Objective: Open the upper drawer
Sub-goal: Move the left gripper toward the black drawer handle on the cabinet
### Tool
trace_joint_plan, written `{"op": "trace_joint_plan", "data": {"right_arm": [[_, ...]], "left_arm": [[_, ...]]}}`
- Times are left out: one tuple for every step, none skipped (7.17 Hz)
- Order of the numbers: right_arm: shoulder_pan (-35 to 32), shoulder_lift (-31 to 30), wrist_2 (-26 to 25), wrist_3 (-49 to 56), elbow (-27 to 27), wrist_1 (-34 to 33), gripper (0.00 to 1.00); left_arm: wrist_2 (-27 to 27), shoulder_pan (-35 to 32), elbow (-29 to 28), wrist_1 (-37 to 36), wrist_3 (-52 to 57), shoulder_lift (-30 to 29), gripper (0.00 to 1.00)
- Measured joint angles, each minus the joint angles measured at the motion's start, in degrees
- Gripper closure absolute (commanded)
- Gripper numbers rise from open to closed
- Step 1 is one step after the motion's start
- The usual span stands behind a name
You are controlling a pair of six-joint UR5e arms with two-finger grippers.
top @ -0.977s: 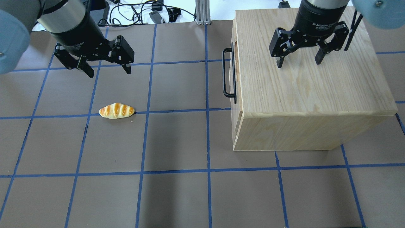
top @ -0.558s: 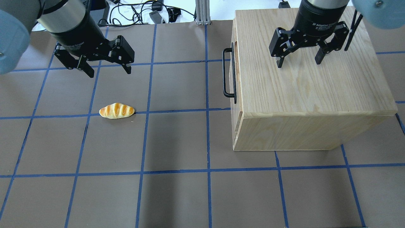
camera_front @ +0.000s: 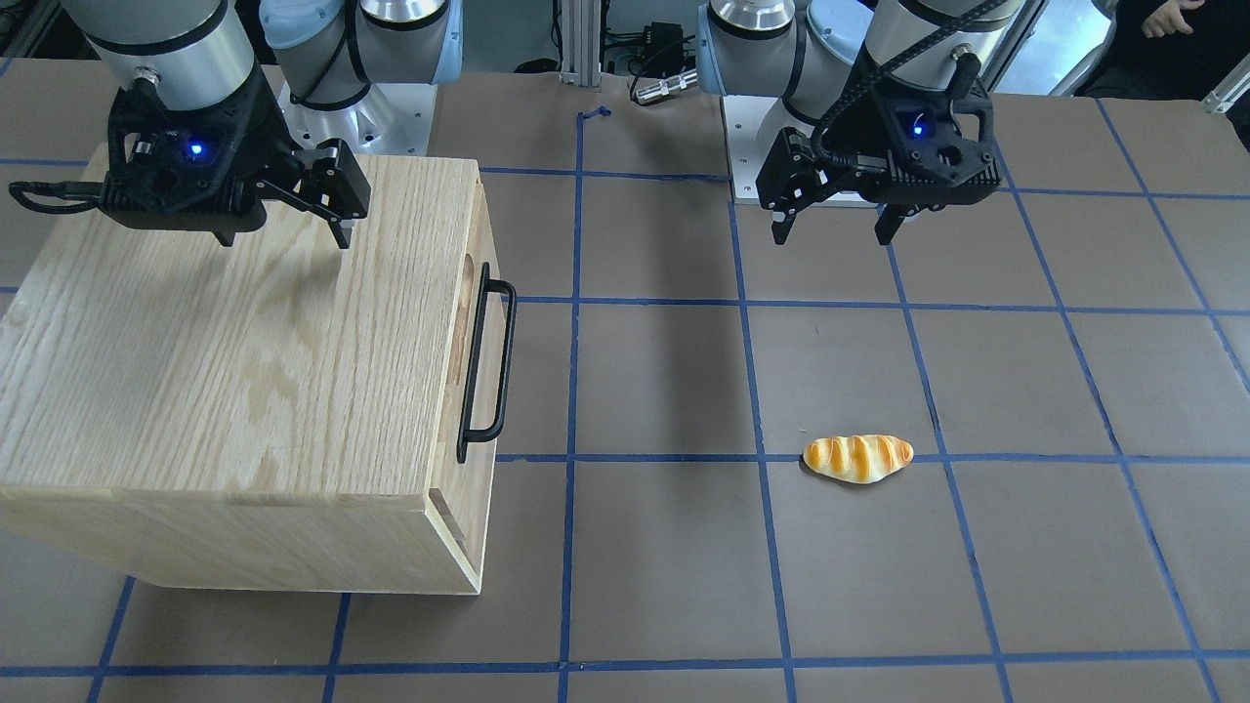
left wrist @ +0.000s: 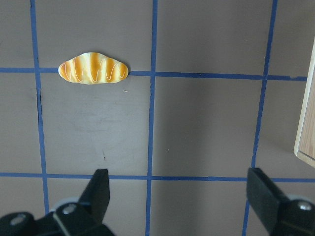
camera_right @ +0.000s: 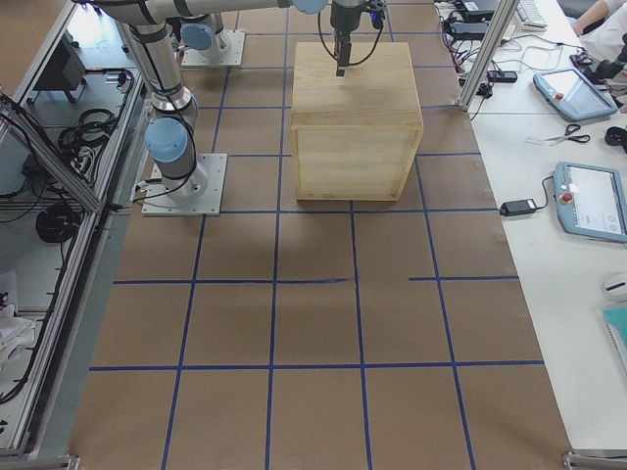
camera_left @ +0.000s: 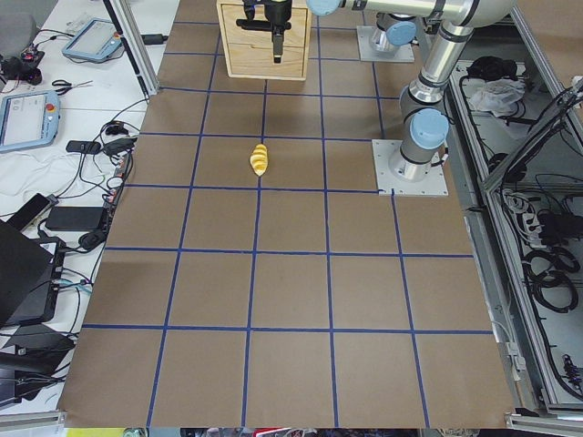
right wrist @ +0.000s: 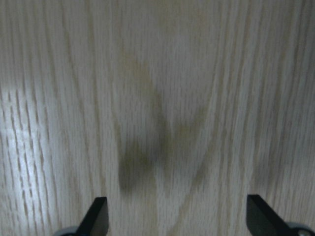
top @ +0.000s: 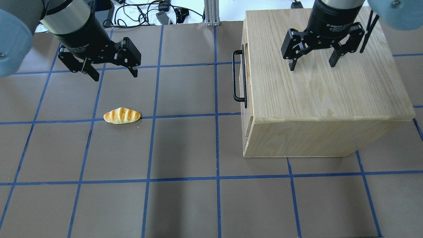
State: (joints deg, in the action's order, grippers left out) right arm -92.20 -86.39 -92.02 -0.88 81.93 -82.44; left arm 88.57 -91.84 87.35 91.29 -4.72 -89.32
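Against the frame a second back, the left gripper (top: pixel 115 76) has hardly moved in the overhead view; nothing else has shifted. It hangs over bare table in the upper left of that view, black fingers spread wide, nothing between them. The right gripper (top: pixel 311 66) hasn't moved from the upper right, above the cabinet (top: pixel 324 86) top, fingers likewise wide apart and empty. Its wrist view shows only blurred oak grain with the two fingertips in the lower corners. The upper drawer (camera_front: pixel 480 234) is at the top of the cabinet's front, in the left half of the front-facing view. It is shut, its panel flush, as it was. Panel is pale wood with an oval recess. Its handle (top: pixel 234 76) is a long thin black metal bar with rounded ends, standing off the panel, no gripper near it. Cabinet is a big box with bold cathedral grain on top. A bread roll (top: pixel 122 115), glossy orange-yellow with pale stripes and pointed ends, lies on a tape line left of centre. Table (top: pixel 185 148) is matte brown with a grid of blue tape.
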Motion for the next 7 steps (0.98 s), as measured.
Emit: {"op": "trace_joint_plan", "data": {"right_arm": [[0.00,0.00,0.00,0.00,0.01,0.01,0.00],[0.00,0.00,0.00,0.00,0.02,0.00,0.00],[0.00,0.00,0.00,0.00,0.01,0.00,0.00],[0.00,0.00,0.00,0.00,0.00,0.00,0.00],[0.00,0.00,0.00,0.00,0.01,0.00,0.00],[0.00,0.00,0.00,0.00,0.02,0.00,0.00],[0.00,0.00,0.00,0.02,0.01,0.00,0.00]], "left_arm": [[-0.93,-0.57,-0.13,-0.51,-0.67,-0.58,0.00],[-2.89,-2.00,-0.23,-2.19,-2.12,-1.85,0.00],[-5.08,-3.79,-0.21,-5.30,-3.45,-4.03,0.00],[-7.45,-5.60,-0.27,-9.61,-4.50,-6.82,0.00],[-9.77,-7.47,-0.45,-14.29,-5.73,-9.46,0.00],[-11.62,-9.60,-0.59,-18.58,-7.04,-11.89,0.00],[-12.59,-11.89,-0.67,-22.05,-8.10,-14.10,0.00]]}}
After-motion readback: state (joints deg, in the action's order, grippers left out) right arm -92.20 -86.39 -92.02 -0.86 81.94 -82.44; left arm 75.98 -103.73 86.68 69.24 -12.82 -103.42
